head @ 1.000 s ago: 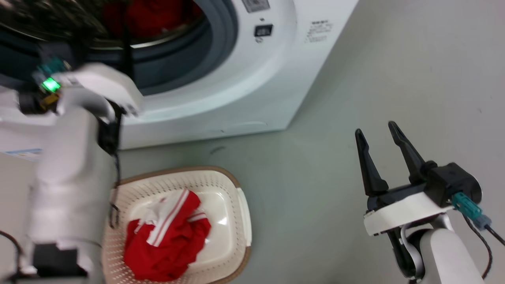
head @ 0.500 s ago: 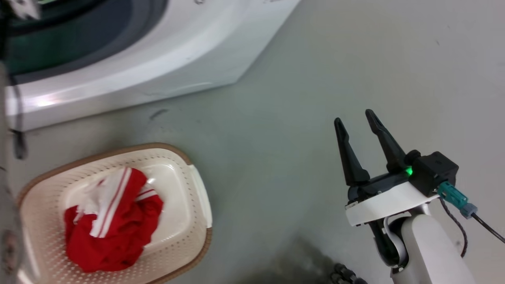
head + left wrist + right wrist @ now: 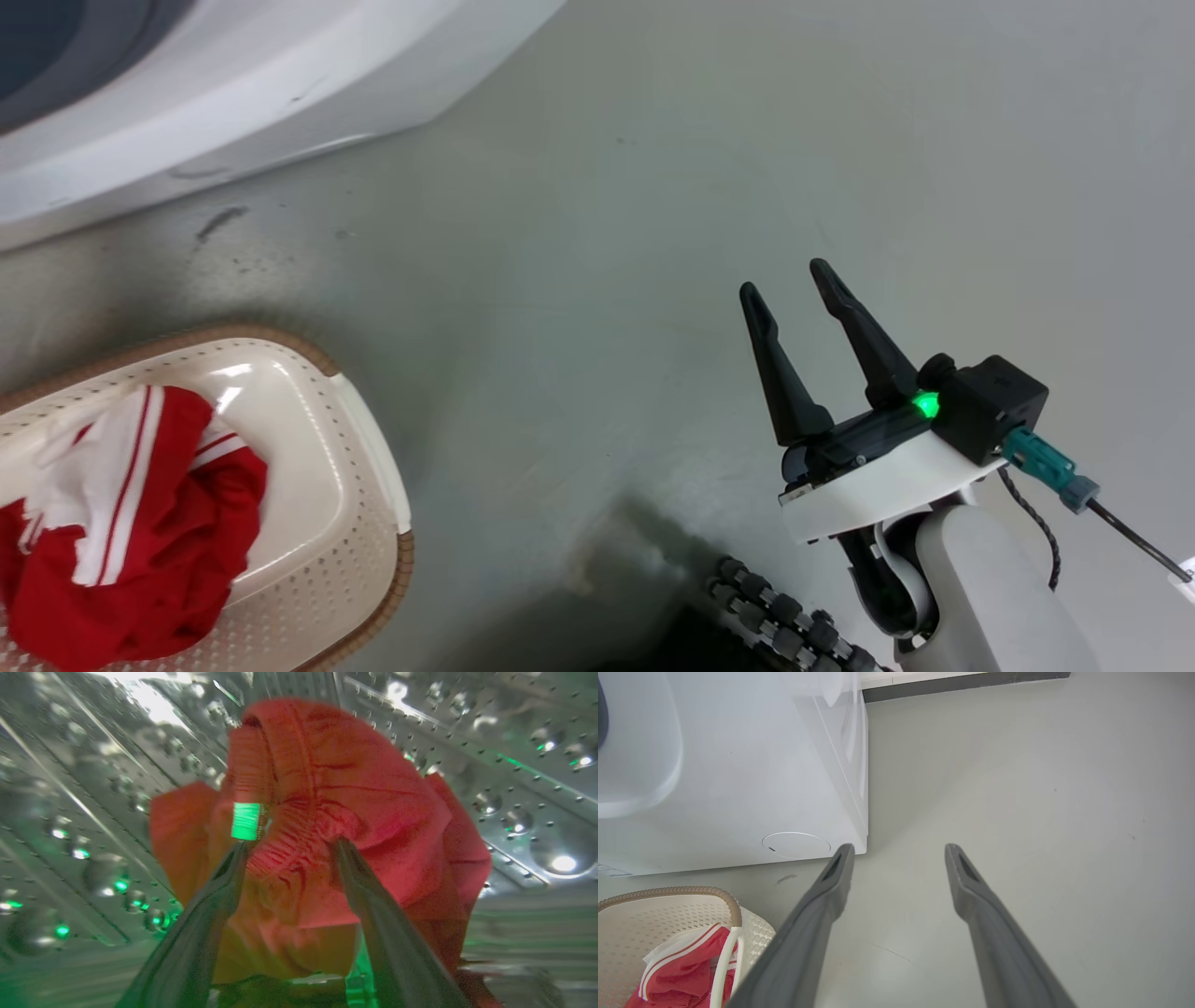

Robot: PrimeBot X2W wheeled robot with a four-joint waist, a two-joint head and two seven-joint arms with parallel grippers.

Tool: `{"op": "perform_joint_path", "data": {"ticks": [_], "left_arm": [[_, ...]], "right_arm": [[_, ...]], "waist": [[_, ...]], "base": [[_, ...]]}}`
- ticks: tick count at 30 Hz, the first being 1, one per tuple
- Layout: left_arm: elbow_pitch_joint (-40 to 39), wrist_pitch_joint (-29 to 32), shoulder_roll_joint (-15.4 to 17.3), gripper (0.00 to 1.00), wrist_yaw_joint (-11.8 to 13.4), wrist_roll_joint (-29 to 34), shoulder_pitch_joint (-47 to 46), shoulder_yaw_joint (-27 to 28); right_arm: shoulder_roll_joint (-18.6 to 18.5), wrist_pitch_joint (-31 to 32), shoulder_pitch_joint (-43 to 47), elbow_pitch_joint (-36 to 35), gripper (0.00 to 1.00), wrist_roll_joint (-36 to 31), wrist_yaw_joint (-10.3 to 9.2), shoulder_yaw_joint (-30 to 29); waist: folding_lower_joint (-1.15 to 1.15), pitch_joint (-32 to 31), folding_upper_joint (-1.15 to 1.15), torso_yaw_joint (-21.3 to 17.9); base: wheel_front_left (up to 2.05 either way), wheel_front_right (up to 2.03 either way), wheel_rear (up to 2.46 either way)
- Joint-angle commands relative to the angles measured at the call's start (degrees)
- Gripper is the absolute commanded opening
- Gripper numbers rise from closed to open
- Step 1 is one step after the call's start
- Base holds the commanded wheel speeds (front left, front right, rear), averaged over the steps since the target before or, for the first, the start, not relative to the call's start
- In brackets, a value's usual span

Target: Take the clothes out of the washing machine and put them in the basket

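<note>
Red garment (image 3: 327,812) lies bunched in the steel drum (image 3: 514,765), with the left gripper (image 3: 289,845) spread wide astride its ribbed fold. Closing deep on that fold should lift it toward the basket (image 3: 327,560). The right gripper (image 3: 786,278) hangs open.

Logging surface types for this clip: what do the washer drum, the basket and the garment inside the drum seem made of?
Drum: bright metal, probably steel; mirror-like glints, rows of small holes. Basket: looks like cream plastic, glossy moulded base, perforated walls, brown rim of unclear material. Garment: soft red fabric, matt, creased, with a ribbed gathered band.
</note>
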Motion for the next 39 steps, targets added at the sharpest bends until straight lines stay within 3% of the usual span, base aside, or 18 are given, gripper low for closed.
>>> {"op": "perform_joint_path", "data": {"ticks": [1,6,7,8,9,14,18,26,32,39], "left_arm": [[-0.2,1.9,0.5,1.00,0.4,-0.6,-1.2,0.4],[-1.0,8.4,0.9,1.00,1.5,-1.2,-2.2,0.5],[-1.5,9.3,0.8,0.88,1.8,-1.4,-2.3,0.6],[-2.0,10.0,0.6,0.38,2.3,-1.7,-2.3,0.7],[-2.7,10.5,0.6,0.00,2.6,-1.7,-2.1,0.8],[-6.1,11.3,1.1,0.00,5.2,-2.3,0.5,1.6],[-10.0,8.5,1.6,0.00,6.6,-2.2,4.0,1.7],[-14.4,-6.8,-0.1,0.00,8.9,-3.9,15.8,3.2],[-12.3,-20.0,-3.8,0.00,8.1,-6.5,23.8,4.4],[-7.1,-30.1,-8.7,0.00,5.9,-8.6,29.6,4.0]], "right_arm": [[0.1,-0.2,-0.2,-0.3,1.00,0.4,-0.04,0.5],[0.1,-0.1,0.1,-0.7,1.00,0.9,-0.04,1.4],[0.1,-0.2,0.1,-0.8,1.00,0.9,-0.04,1.4],[0.1,-0.1,0.3,-0.9,1.00,0.9,-0.04,1.5],[0.1,-0.1,0.4,-0.9,1.00,1.0,-0.04,1.6],[0.1,-0.1,0.3,-0.7,1.00,1.4,-0.04,1.9],[0.1,-0.1,-0.1,-0.4,1.00,1.2,-0.04,1.9],[0.1,-0.1,0.0,0.8,1.00,-1.0,-0.04,0.3],[0.0,-0.1,1.7,2.5,1.00,-3.6,-0.04,-1.8],[0.0,0.0,4.2,4.1,1.00,-6.3,-0.04,-4.2]], "waist": [[-0.01,1.4,0.00,-1.2],[-0.01,1.8,0.00,-1.8],[-0.01,1.8,0.00,-1.8],[-0.01,1.8,0.00,-1.9],[-0.01,1.8,0.00,-1.9],[-0.01,1.2,0.00,-2.1],[-0.01,-0.3,0.00,-2.1],[-0.01,-7.1,0.00,0.3],[-0.01,-15.3,0.00,3.4],[-0.01,-24.8,0.00,7.4]], "base": [[0.00,0.00,0.00],[0.00,0.00,0.00],[0.00,0.00,0.00],[0.00,0.00,0.00],[0.00,0.00,0.00],[0.00,0.00,0.00],[0.00,0.00,0.00],[0.00,0.00,0.00],[0.00,0.00,0.00],[0.00,0.00,0.00]]}}
